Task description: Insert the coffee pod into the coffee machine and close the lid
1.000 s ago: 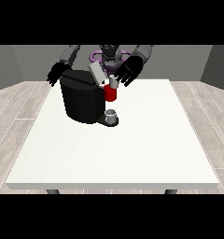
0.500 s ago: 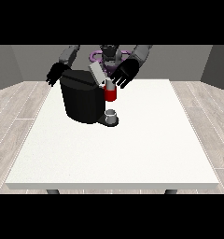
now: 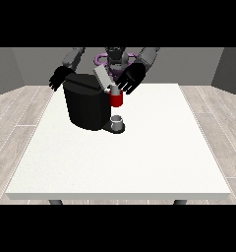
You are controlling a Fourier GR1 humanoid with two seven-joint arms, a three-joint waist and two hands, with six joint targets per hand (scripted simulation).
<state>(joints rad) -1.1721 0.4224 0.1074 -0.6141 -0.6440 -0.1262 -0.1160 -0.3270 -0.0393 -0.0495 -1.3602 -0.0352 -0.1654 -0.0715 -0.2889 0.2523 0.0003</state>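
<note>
A black coffee machine (image 3: 85, 106) stands on the white table (image 3: 139, 157), left of centre. Its grey lid (image 3: 102, 78) is tilted up and open. A red holder (image 3: 116, 100) sits on the machine's front, above a small grey cup (image 3: 117, 121) on the drip base. The hand at the view's right (image 3: 130, 79) hovers just behind and right of the red holder with its fingers spread. A pale bit shows near its fingertips; I cannot tell whether that is the pod. The hand at the view's left (image 3: 59, 78) hangs behind the machine's left corner, fingers relaxed.
The robot's torso (image 3: 115, 59) stands behind the table's far edge. Wide bare table surface lies in front of and to the right of the machine.
The hand at the view's right has stayed almost in place beside the red holder. The hand at the view's left and the lid keep their places.
</note>
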